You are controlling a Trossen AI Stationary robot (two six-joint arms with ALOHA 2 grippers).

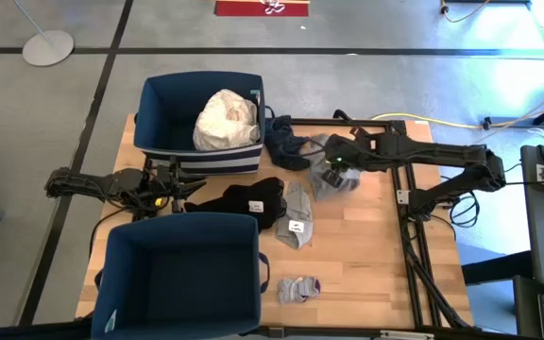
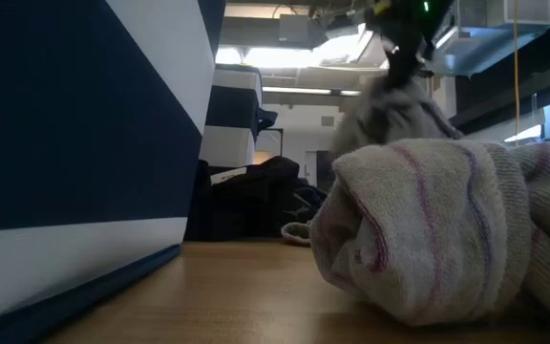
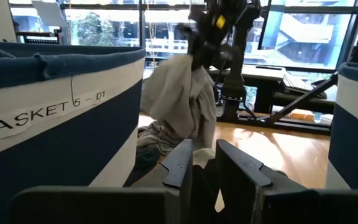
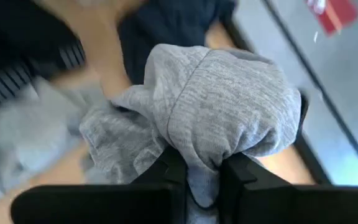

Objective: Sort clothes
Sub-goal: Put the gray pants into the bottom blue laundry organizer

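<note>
Taking the wooden table point(image 1: 366, 274) as the landmark, nearest its front edge lies a small grey sock bundle point(image 1: 297, 289) with faint pink stripes. Beside it, at the front left corner, stands one empty navy bin point(image 1: 179, 274).

Toward the table's middle lie a black garment point(image 1: 244, 200) and a light grey folded garment point(image 1: 296, 215), touching each other. The left gripper point(image 1: 173, 195) sits at the table's left edge between the two bins, its fingers nearly closed; nothing can be seen held in them, though the black garment lies just in front of it.

Farther back, above the table's centre, the right gripper point(image 4: 194, 177) is pinched tight on a grey garment point(image 4: 216, 112), which hangs bunched below it, lifted clear of the wood. A dark navy garment point(image 1: 286, 142) lies just behind.

At the back left corner stands the second navy bin point(image 1: 159, 113), holding one cream bundle point(image 1: 227, 121). That bin lies to the left of the lifted grey garment, so the right arm likely has to carry across toward it.

Counted: two bins, two grippers, six garments in view.
</note>
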